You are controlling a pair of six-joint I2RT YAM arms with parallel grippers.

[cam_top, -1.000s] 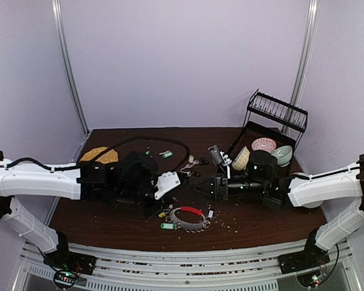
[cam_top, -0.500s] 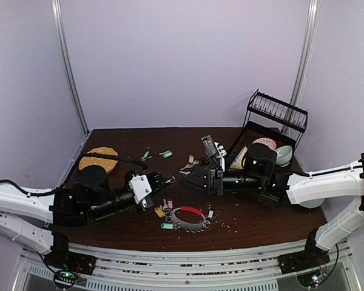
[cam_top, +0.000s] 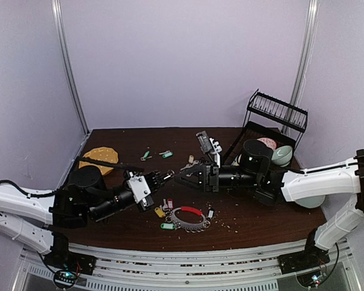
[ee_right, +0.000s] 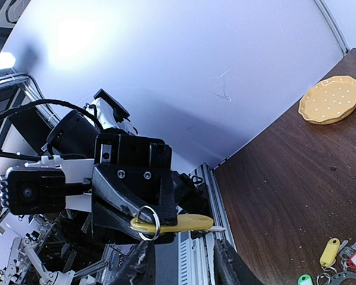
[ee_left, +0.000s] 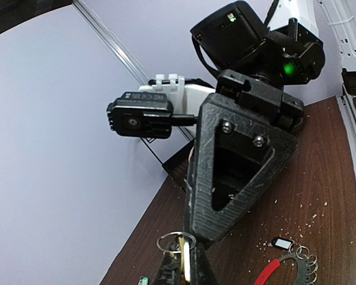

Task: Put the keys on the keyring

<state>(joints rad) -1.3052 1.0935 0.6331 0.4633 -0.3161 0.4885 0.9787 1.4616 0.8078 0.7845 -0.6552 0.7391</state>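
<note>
Two tools meet midair: left tool (cam_top: pixel 168 177) clamps a yellow-tagged key (ee_right: pixel 184 223), blade hidden; right tool (ee_right: pixel 181 262) spread.

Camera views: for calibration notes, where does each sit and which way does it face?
Top external: above and behind the left arm and right arm, looking down on the table; both show.
Left wrist: on the left arm, facing the right claw; left fingers below.
Right wrist: on the right arm, facing the left claw; right fingers below.
Shared: the yellow-tagged key, both wrist views.
</note>
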